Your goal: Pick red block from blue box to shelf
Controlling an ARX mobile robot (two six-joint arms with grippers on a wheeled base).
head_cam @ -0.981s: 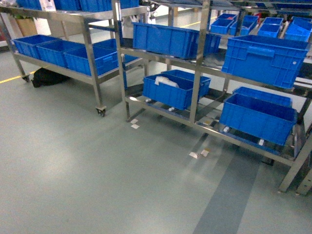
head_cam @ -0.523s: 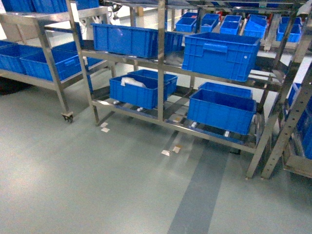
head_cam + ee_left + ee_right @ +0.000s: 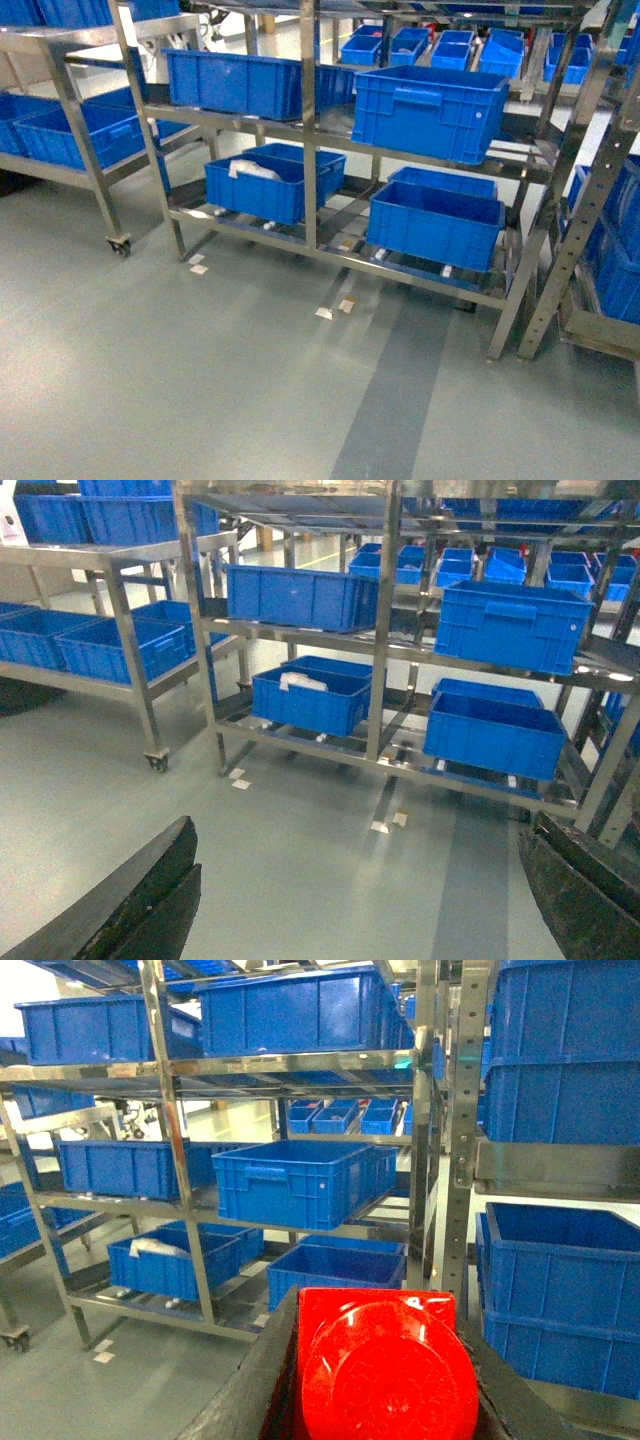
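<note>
grey floor [image 3: 200, 380] fills most of what i see from the head, with tape bits stuck on it and shiny steel racks behind. the shelf [image 3: 310, 130] stands in front of me, full of dark blue crates [image 3: 430, 110]. i see no pale blue box in any view.

the red block [image 3: 385, 1370] is already with me. it sits clenched in the right claw [image 3: 380, 1380], dark fingers pressing on both sides, filling the bottom of the right wrist view. the left claw [image 3: 350, 900] is spread wide with nothing in it.

i think this is the carry step, so i should drive slow and keep the squeeze firm. i want a bare bit of rail between crates, and i should lift the arm only when near. bumping a steel post could knock the block loose.
</note>
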